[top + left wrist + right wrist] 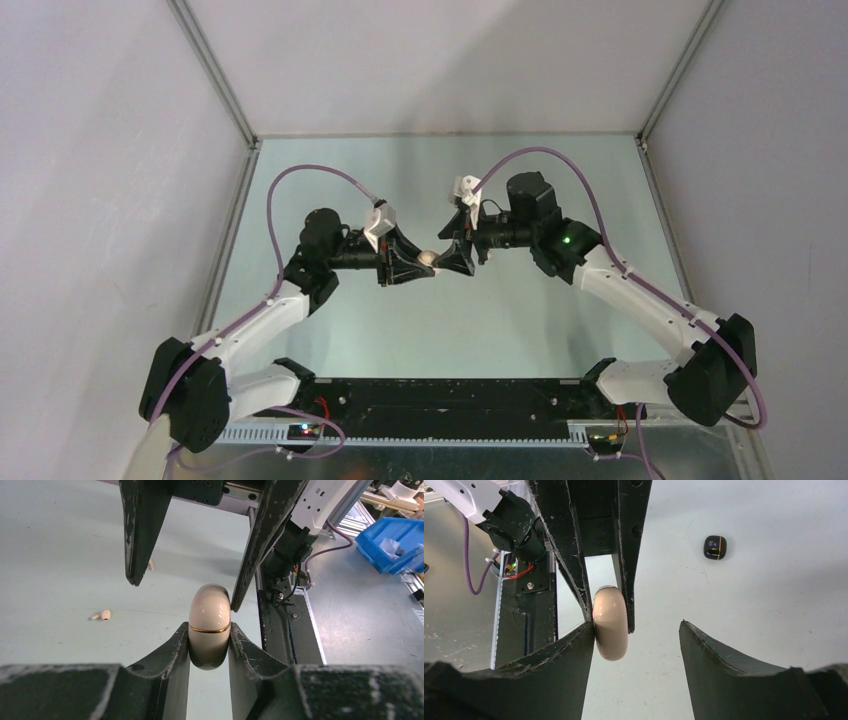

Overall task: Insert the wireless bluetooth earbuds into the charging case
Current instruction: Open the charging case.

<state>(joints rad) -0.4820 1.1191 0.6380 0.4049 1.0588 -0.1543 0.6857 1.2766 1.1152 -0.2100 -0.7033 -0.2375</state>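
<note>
Gripping one cream case (210,605), left hand (209,632) faces right hand (636,625) (fingers apart); one black case (714,547) aside.

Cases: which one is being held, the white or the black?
The off-white case, clamped in the left pincer; the black case lies loose on the table.

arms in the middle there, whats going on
The left gripper has its jaws shut on the lower half of a closed off-white case. The right gripper faces it, jaws open around the upper half, one touching it. Two off-white earbuds lie loose on the table, and a black case lies there too.
</note>
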